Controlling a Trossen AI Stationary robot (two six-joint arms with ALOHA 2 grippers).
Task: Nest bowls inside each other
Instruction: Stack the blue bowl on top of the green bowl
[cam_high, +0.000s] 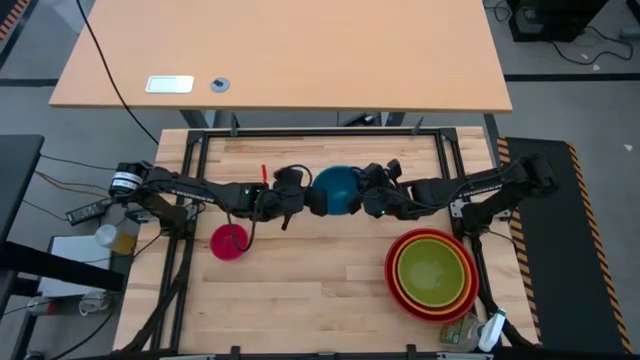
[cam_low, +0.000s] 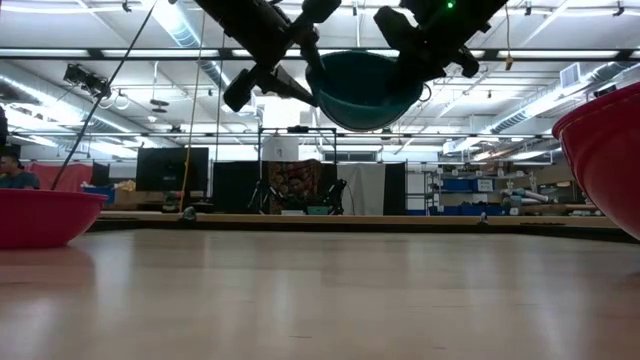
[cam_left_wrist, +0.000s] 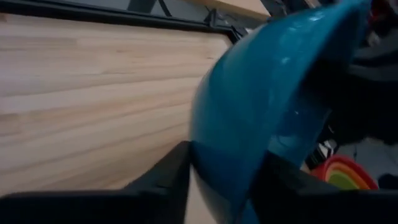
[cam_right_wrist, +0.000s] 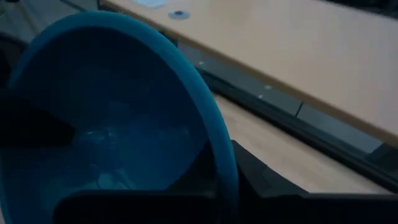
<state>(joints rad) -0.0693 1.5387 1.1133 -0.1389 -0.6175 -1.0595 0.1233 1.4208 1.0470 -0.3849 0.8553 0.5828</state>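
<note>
The blue bowl (cam_high: 335, 188) hangs in the air over the middle of the table, mouth up, between my two grippers; the low view shows the blue bowl (cam_low: 365, 90) well clear of the wood. My right gripper (cam_high: 365, 200) is shut on its right rim. My left gripper (cam_high: 312, 200) stands open at the left rim, one finger on either side of the wall (cam_left_wrist: 249, 124). The pink bowl (cam_high: 230, 241) rests on its base at the near left. The green bowl (cam_high: 432, 270) sits inside the orange and red bowls (cam_high: 398, 285) at the near right. My right gripper pinches the blue bowl's rim (cam_right_wrist: 219, 168) on its right side, one finger inside the bowl and one outside (cam_right_wrist: 267, 180). It comes from the table's right, slanting down. The bowl is lifted clear, mouth up. My left gripper's fingers (cam_left_wrist: 165, 180) flank the left rim; whether they touch it I cannot tell.
The black frame rail (cam_high: 320, 132) runs along the table's far edge, with a second tabletop (cam_high: 280, 60) behind it. A bottle (cam_high: 105, 237) stands off the left edge and packaging (cam_high: 470, 332) lies at the near right corner. Bare wood (cam_high: 310, 290) lies between the pink bowl and the stack.
</note>
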